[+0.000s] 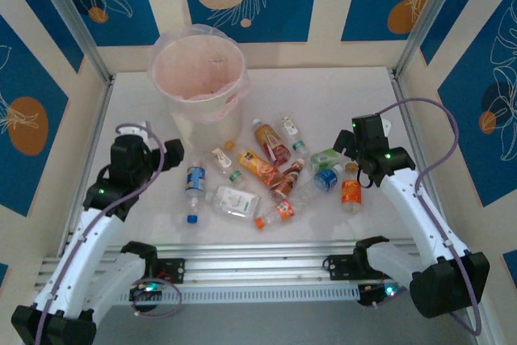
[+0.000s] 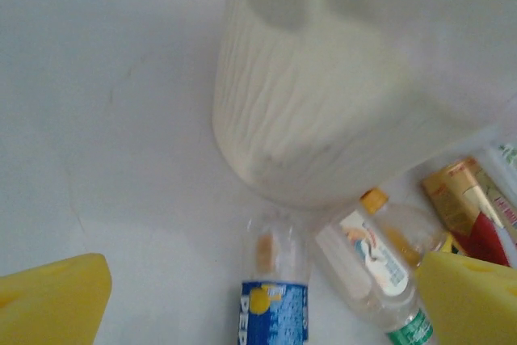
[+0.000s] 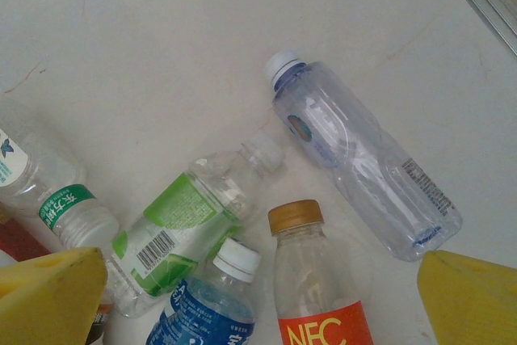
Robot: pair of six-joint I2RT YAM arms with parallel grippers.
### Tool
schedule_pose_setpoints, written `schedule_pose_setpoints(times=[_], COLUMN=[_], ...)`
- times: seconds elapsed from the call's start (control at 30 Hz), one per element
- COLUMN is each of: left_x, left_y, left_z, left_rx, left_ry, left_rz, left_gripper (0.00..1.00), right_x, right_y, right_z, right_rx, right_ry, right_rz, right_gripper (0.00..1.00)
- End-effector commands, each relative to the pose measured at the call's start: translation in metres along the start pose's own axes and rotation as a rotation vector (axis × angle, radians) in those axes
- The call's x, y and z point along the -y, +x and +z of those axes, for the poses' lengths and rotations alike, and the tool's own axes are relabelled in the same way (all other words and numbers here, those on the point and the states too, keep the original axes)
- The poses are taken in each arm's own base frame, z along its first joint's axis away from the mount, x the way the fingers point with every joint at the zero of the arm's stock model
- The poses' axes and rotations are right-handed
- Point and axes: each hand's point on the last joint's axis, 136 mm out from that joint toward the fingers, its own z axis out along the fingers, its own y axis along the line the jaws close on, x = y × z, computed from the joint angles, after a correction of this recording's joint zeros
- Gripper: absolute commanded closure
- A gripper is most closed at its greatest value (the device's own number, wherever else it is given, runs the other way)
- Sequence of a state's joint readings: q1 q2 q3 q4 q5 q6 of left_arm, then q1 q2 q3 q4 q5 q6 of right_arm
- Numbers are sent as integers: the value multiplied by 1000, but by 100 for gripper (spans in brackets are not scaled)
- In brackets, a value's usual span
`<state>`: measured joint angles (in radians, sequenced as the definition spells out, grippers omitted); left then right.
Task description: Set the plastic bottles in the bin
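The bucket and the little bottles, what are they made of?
The bucket looks like matte cream plastic, with fine ribs down its wall, though that's a guess. Its liner bag seems thin pinkish film, crinkled over the rim. The bottles look like clear glossy plastic: the table shows through them.

bin point(image 2: 323, 119): blurred in left wrist view; rim off the top edge.
blue-label bottle point(image 2: 275, 300): lower part cut by bottom edge, lettering broken off.
gold-and-red bottle point(image 2: 464, 204): runs off right edge.
NFC bottle point(image 3: 319, 280): right wrist view, cut by bottom edge just under the lettering.
blue-wrapped bottle point(image 3: 212, 306): body off bottom edge.
green-banded bottle point(image 3: 56, 191): one end off left edge.
bottle pile point(image 1: 271, 175): top view, overlapping; label print too small to read.
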<state>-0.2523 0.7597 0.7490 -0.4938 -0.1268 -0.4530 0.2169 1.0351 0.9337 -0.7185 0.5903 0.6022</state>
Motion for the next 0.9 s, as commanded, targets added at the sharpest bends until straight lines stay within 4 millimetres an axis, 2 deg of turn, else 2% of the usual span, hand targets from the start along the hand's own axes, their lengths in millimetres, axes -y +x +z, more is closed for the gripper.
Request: schedule_pose_setpoints(times=[0.0,0.1,0.2,0.57,0.87], left_x=[-1,-5,-6,12,0], left_y=[39,61,75,107,127], left_z=[12,24,35,67,85], left_rx=[-74,-100,-128,-229,-295], left_ry=[22,16,11,-2,-106], left_rz=[-109,-139,-135,-18,37], left_gripper=[6,9,9,12,12], right_x=[-6,-9,-11,-22,-31], right_y=[0,-1,1,5,4], right_z=[0,1,4,12,14], right_rx=[3,-1,-10,-30,-33], right_ry=[-26,-27,-27,-25,-28], right_rz=[10,7,4,-18,-39], right_gripper=[1,1,1,1,1])
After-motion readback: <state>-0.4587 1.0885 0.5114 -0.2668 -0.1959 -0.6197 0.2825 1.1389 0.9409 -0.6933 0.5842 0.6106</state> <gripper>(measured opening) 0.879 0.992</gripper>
